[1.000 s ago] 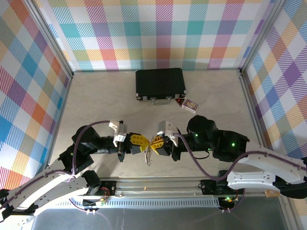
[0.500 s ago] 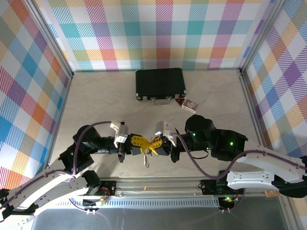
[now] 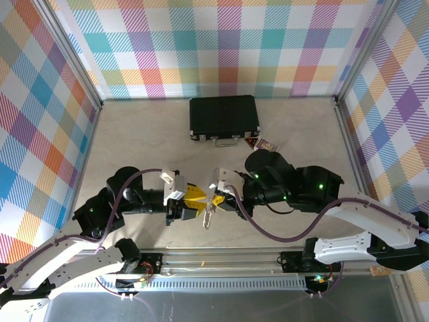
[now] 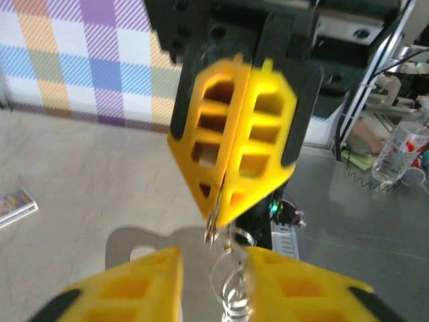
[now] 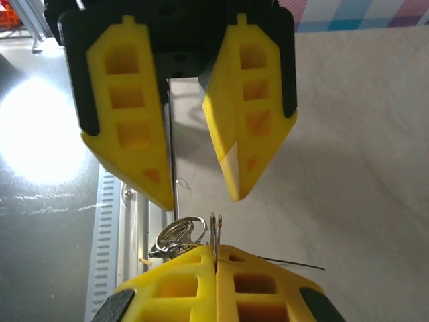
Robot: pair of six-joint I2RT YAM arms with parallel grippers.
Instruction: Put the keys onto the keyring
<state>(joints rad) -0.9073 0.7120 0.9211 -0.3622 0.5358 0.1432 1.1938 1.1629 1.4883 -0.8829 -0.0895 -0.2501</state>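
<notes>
The keyring is a thin double metal edge standing up out of my right gripper, which is shut on it. A floppy bundle of silvery loops hangs beside that grip. In the top view the same silvery bundle dangles well above the table, below the two grippers. My left gripper faces the right gripper tip to tip. Its yellow fingers stand apart, with the coil of loops hanging in the gap. I cannot make out the yellow-headed key.
A black case lies at the back of the table with a small printed card box by its right corner. The metal rail runs along the near edge in front of the grippers. Plaid walls close off three sides.
The two grippers are about as close together as before. The right arm has swung left and farther back, the left wrist has hardly shifted, and the silvery bundle still hangs between them.
</notes>
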